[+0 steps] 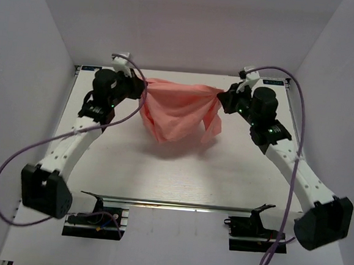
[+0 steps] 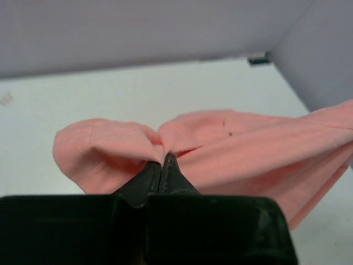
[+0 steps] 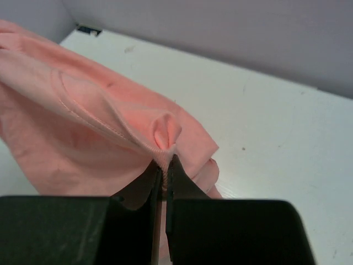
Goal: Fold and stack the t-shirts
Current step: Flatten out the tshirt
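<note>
The salmon-pink t-shirt (image 1: 177, 111) hangs stretched between my two grippers near the back of the table, its bulk sagging in the middle and a flap drooping at its right end. My left gripper (image 1: 142, 87) is shut on the shirt's left end; in the left wrist view the fingertips (image 2: 164, 160) pinch a bunched fold of the t-shirt (image 2: 265, 149). My right gripper (image 1: 221, 98) is shut on the right end; in the right wrist view (image 3: 164, 163) the jaws clamp a ribbed seam of the t-shirt (image 3: 83, 127). No neck label shows.
The white table (image 1: 180, 176) is enclosed by white walls at the back and both sides. A metal rail (image 1: 177, 204) runs along the near edge with the two arm bases. Purple cables (image 1: 5, 174) loop off both arms.
</note>
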